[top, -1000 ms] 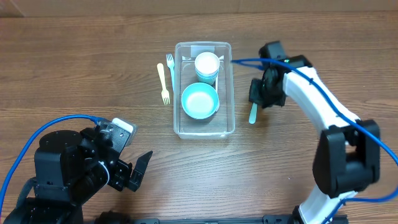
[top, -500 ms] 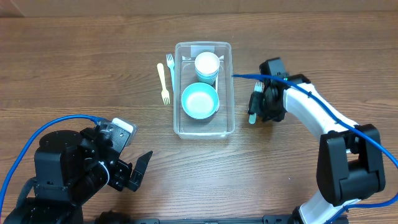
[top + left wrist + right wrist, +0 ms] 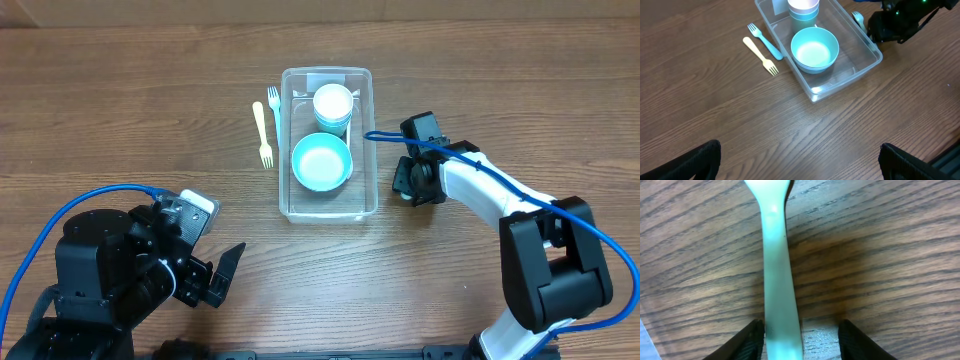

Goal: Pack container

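Surface (image 3: pixel 120 110): brown woodgrain, I see.
Container (image 3: pixel 330 205): mid-surface, blue bowl (image 3: pixel 322 162) and cups (image 3: pixel 333 105) inside.
Left pincer (image 3: pixel 222 275): near left, gaping, empty.
Right pincer (image 3: pixel 802 335): just right of the container, fingers apart, straddling a pale green utensil (image 3: pixel 780 270).

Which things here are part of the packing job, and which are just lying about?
Job: container, blue bowl and stacked cups inside it, green utensil between the right fingers.
Lying about: yellow fork, blue fork, beside the container; probably packed later.
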Controlling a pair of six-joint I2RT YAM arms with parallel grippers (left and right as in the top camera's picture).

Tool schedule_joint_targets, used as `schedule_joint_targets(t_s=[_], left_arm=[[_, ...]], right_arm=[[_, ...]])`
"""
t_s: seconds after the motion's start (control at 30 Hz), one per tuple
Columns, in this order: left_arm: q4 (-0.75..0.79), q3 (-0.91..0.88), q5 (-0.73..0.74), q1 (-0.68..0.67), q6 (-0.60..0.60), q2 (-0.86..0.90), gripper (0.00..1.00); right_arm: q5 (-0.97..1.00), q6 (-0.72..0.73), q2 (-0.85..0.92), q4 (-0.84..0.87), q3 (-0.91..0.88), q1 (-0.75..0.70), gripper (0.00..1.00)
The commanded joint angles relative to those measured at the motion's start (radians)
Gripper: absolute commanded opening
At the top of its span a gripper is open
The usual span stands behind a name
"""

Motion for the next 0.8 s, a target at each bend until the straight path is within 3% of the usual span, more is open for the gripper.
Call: schedule_joint_targets(t_s=[0.0,0.13,0.4,0.53,0.77], left_arm=[[0.004,0.001,0.023,0.008,0.016,0.003,1.0],[0.004,0.001,0.023,0.008,0.016,0.003,1.0],[0.004,0.001,0.023,0.008,0.016,0.003,1.0],[0.004,0.001,0.023,0.008,0.016,0.003,1.0],[0.004,0.001,0.023,0.008,0.016,0.003,1.0]], right_arm=[[0.027,0.025,0.079,-0.005,-0.013,0.0,0.43],[0.046,0.025,0.102,-0.042,-0.013,0.0,0.41],[0.053,0.024,0.102,-0.069,-0.006,0.0,0.17],[0.053,0.024,0.102,-0.127,0.079,-0.01,0.06],[0.053,0.013,0.098,-0.281,0.319,-0.011,0.04]])
